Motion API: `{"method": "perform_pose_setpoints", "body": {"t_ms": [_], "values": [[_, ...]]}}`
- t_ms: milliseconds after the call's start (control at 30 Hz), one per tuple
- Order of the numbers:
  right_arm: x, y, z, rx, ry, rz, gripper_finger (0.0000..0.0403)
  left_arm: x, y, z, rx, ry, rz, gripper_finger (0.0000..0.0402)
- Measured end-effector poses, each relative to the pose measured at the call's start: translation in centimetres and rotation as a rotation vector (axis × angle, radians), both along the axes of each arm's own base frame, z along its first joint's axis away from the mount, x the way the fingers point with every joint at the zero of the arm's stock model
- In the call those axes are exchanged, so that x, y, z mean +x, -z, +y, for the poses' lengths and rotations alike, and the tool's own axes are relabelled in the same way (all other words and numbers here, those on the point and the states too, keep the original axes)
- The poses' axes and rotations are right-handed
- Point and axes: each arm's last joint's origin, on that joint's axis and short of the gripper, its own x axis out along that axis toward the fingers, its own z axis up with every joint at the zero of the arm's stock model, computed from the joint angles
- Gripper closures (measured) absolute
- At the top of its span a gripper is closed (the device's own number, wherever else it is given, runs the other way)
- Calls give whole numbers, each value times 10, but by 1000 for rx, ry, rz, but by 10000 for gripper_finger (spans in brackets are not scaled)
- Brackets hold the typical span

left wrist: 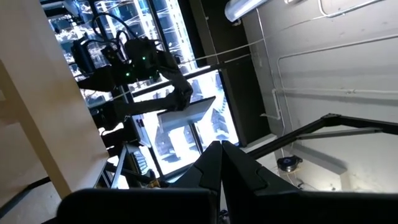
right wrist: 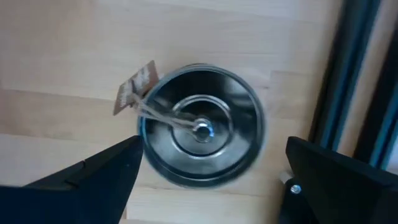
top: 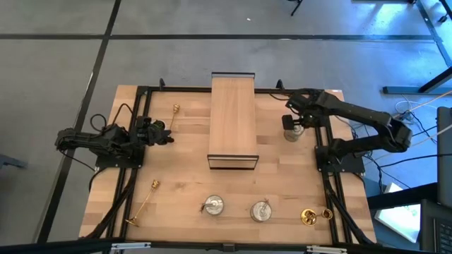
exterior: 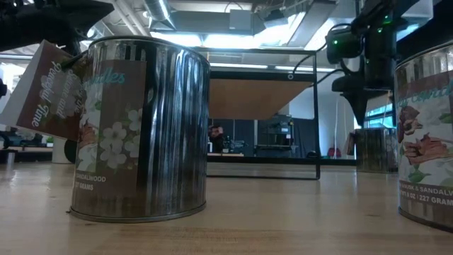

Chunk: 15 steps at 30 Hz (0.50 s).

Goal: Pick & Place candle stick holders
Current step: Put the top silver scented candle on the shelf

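Observation:
A squat silver candle stick holder (right wrist: 201, 132) with a knobbed lid and a paper tag stands on the table's right side (top: 292, 132). My right gripper (right wrist: 211, 180) hangs open above it, pointing down, a finger on either side of it, clear of it (exterior: 357, 106). Two more silver holders (top: 212, 206) (top: 261, 210) stand near the front edge, large in the low view (exterior: 138, 127) (exterior: 428, 142). Gold candlesticks lie at the far left (top: 173, 116), the front left (top: 143, 204) and the front right (top: 314, 216). My left gripper (left wrist: 224, 168) waits shut at the table's left (top: 166, 134).
A long wooden box in a dark frame (top: 232, 120) stands in the table's middle, reaching to the far edge. Dark rails (top: 325, 152) run along the table's left and right sides, one close beside the right gripper (right wrist: 339, 81). Bare wood lies between the box and the front holders.

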Motion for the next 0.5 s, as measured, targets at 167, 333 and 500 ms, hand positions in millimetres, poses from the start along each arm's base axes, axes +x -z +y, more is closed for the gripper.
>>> {"method": "perform_pose_setpoints", "body": {"t_ms": [167,333,500], "values": [[3,5,-5,37,-39,-16,3,0,0,0,-1,4,-1,400],[7,13,-8,68,-58,28,3,0,0,0,-1,4,-1,400],[11,20,-11,95,-76,58,3,0,0,0,-1,4,0,400]]}}
